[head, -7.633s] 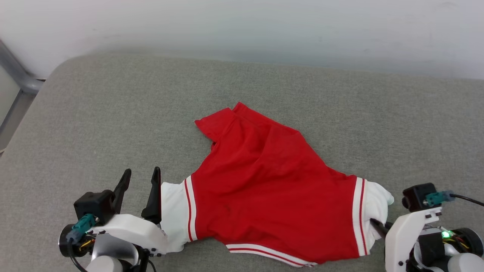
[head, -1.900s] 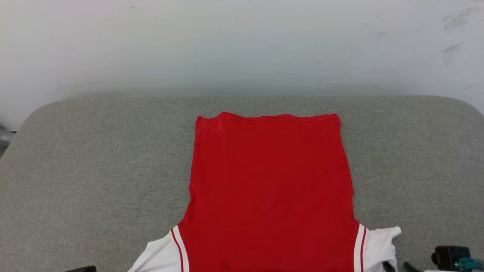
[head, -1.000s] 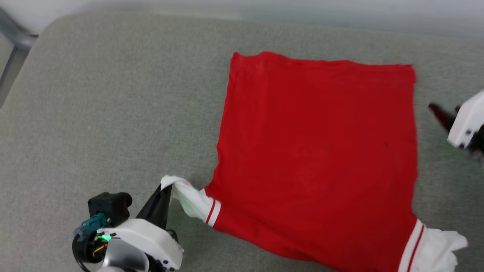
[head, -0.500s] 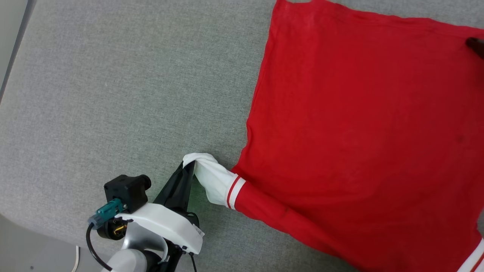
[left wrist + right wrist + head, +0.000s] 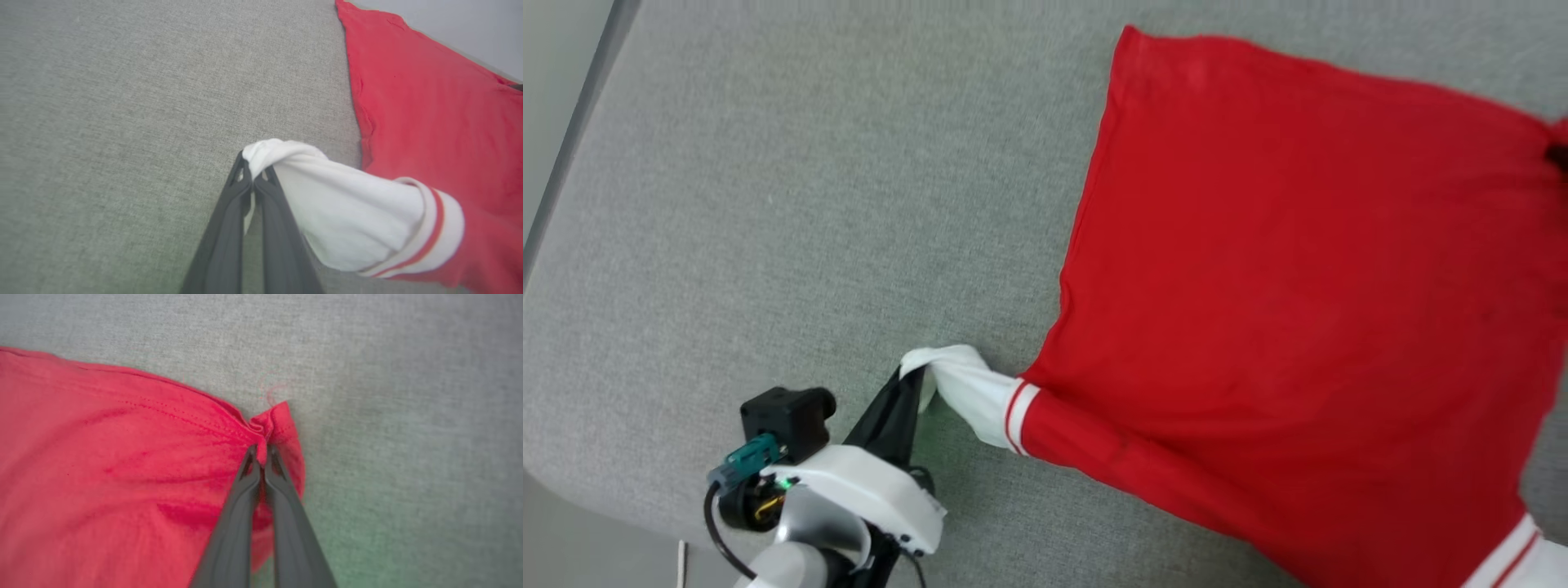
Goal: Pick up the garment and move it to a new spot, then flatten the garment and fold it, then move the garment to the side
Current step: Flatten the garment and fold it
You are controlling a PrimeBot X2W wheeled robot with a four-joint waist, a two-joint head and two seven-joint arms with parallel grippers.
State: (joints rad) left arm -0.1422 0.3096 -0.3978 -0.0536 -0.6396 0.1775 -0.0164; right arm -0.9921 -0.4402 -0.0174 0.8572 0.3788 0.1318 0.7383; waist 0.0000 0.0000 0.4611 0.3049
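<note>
The garment [image 5: 1298, 327], a red T-shirt with white sleeves, lies spread on the grey cushion [image 5: 809, 204]. At the lower left my left gripper [image 5: 913, 382] is shut on the tip of one white sleeve [image 5: 968, 388], which is pulled taut and lifted off the cushion. The left wrist view shows the left gripper [image 5: 253, 179] pinching the white cloth [image 5: 351, 208]. In the right wrist view my right gripper [image 5: 261, 455] is shut on the far right corner of the red hem [image 5: 276, 416], which is puckered. Its dark tip [image 5: 1560, 153] shows at the head view's right edge.
The cushion's left edge [image 5: 580, 139] runs along a grey frame, and its near-left corner [image 5: 580, 498] drops to the floor. Bare grey fabric lies left of and beyond the garment. A pale wall [image 5: 449, 20] stands behind the cushion.
The right gripper has closed on the hem corner, bunching it. The left gripper keeps its hold on the sleeve. The head camera has shifted, so the whole picture has moved.
</note>
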